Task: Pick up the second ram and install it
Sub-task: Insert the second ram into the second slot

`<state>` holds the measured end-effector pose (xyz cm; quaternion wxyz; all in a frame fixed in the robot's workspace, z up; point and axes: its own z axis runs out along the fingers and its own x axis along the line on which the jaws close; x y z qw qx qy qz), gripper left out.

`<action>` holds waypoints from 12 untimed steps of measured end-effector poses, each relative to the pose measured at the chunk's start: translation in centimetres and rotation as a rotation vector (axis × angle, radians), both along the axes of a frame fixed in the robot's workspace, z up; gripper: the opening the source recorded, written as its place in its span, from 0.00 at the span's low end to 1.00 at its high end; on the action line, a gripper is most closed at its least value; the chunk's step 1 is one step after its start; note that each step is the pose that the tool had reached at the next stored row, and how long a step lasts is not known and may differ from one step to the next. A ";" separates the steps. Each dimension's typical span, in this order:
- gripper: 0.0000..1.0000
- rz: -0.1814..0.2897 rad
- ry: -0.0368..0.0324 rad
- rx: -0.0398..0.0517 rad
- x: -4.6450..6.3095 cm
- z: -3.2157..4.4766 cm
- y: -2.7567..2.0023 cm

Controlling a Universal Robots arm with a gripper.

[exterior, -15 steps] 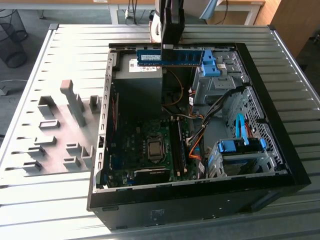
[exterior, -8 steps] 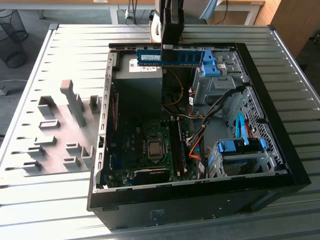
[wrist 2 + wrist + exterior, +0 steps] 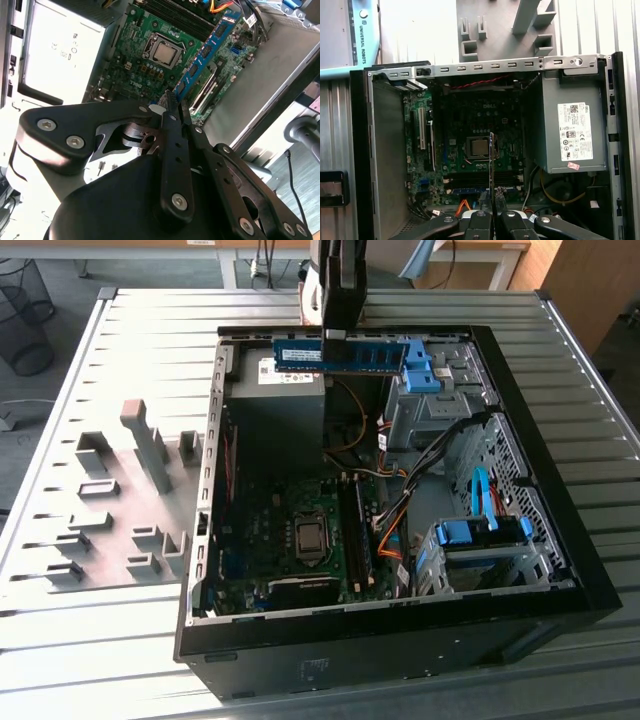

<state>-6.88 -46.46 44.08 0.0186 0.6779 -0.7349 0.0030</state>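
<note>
open black computer case lies on a slatted metal table; inside, green motherboard with cpu socket, grey power supply, light-blue drive brackets, orange cables; grey holder plate beside the case at the exterior view's left; wire basket on the floor beyond

Blue second ram, row of black chips. Green motherboard. Grey power supply, white label. Light-blue drive-bay brackets. Black case, black gripper. Ribbed silver table. Orange cables.
</note>
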 end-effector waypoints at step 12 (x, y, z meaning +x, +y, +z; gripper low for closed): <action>0.14 -0.024 0.0000 0.0000 0.0 -0.07 0.00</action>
